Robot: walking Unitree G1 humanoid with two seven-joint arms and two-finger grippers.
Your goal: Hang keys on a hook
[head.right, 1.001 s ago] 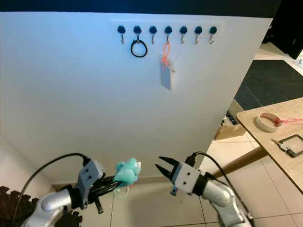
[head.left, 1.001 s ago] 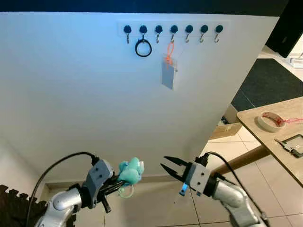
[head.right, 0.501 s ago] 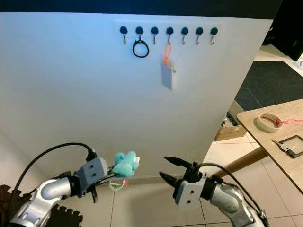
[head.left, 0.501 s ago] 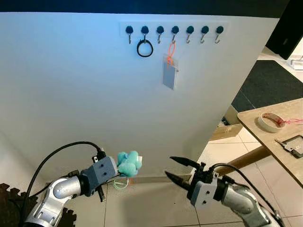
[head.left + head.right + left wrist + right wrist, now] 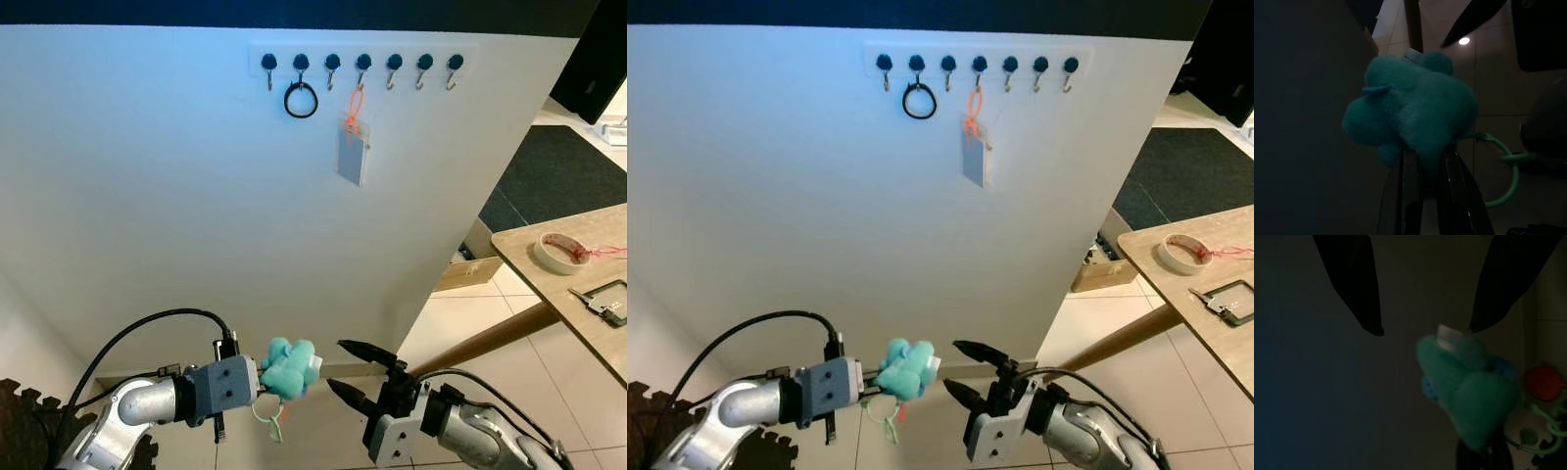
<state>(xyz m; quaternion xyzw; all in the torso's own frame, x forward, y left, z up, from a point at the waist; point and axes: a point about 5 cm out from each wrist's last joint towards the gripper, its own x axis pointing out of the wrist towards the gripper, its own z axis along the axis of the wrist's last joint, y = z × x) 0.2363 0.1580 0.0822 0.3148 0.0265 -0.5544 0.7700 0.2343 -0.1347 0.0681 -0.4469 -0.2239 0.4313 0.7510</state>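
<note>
Your left claw pinches the teal plush keychain, green ring dangling. Right claw spread just beside it. Hook rack high on wall.

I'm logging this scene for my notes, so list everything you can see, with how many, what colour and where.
Hook rail: one, seven dark knobs with hooks, high on the white wall.
Ring: one, black, on the second hook from the left.
Card tag: one, pale with orange strap, on the fourth hook.
Table: one, wooden, at right.
Tape roll: one, whitish, on the table.
Plush keychain: one, teal, green ring beneath.
Left gripper: shut on the plush keychain.
Right gripper: open, beside the plush.
</note>
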